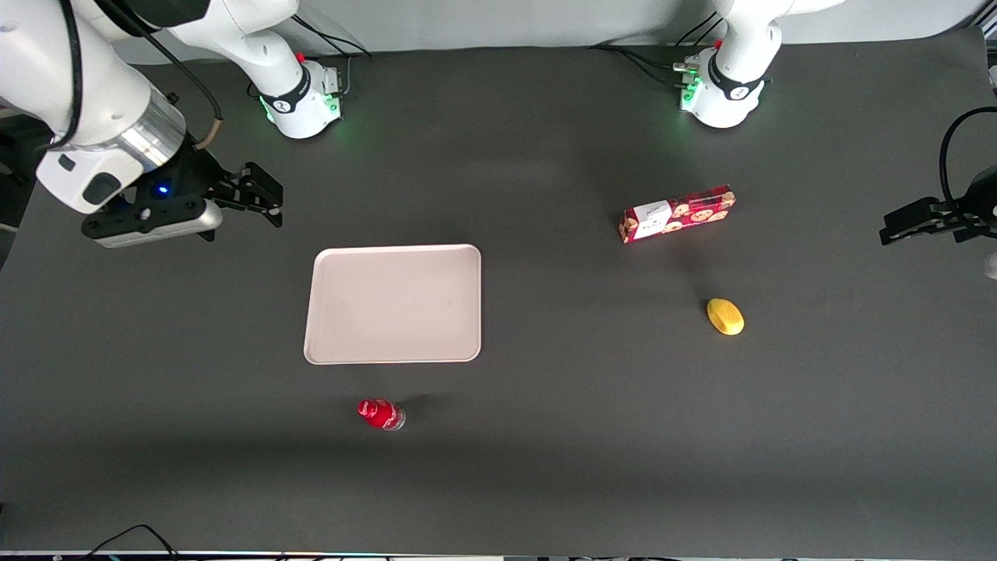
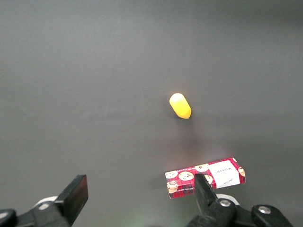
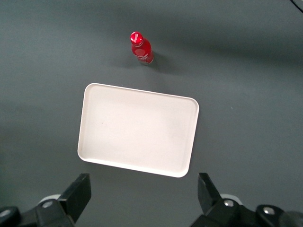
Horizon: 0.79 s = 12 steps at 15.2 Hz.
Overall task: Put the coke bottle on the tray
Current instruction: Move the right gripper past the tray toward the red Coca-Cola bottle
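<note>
1. Coke bottle (image 1: 381, 414): 1 small red bottle, red cap, clear base. Stands upright on the dark table (image 1: 545, 436), just clear of the tray's near rim and closer to the table's front edge than anything else. Untouched; nothing grips it.

2. Tray (image 1: 393, 304): 1 pale pinkish-white rectangle, rounded corners, low raised rim. Lies flat near mid-table, toward the working arm's end. Nothing on it.

3. Gripper (image 1: 261, 195): fingers spread wide, nothing between them. Hangs high over the table near the working arm's base, farther from the front edge than the tray, well apart from the bottle.

4. Other items: 1 cookie box (image 1: 677, 213) and 1 yellow lemon-like object (image 1: 725, 316), both toward the parked arm's end, clear of the likely path.

5. Status: judged at the start; approach and grasp not yet done.

6. Risks: the bottle is narrow and upright, so an off-centre descent or a finger brushing the cap would likely tip it and let it roll. A low carry could catch the base on the tray rim.
</note>
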Tool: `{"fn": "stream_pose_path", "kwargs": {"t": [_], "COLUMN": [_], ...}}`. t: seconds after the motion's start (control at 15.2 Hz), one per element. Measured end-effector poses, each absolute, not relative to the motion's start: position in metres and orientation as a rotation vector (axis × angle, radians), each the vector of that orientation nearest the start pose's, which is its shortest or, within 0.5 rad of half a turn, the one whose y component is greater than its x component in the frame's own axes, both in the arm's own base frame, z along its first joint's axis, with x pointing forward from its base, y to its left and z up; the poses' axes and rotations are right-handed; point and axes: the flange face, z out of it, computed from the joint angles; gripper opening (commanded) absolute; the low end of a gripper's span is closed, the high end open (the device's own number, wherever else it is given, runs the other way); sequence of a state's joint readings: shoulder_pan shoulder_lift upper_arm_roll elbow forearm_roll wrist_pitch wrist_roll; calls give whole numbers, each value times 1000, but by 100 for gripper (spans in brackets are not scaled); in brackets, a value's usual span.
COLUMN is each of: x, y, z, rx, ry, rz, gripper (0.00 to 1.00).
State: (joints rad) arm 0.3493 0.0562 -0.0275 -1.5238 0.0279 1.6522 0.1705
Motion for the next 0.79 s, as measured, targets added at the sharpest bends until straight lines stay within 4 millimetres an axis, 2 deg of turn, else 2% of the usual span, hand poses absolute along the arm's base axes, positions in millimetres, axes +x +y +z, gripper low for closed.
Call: {"fn": "stream_pose_path", "kwargs": {"t": [0.2,0.46,0.79], "x": [585,631,667], "y": [196,214,229], "z": [592,521,433], "rx": [-3090,-3092,-3068], "ry": [-222,-218,-182], "rz": [-113,-67,-5], "gripper": [100,100,100]}}
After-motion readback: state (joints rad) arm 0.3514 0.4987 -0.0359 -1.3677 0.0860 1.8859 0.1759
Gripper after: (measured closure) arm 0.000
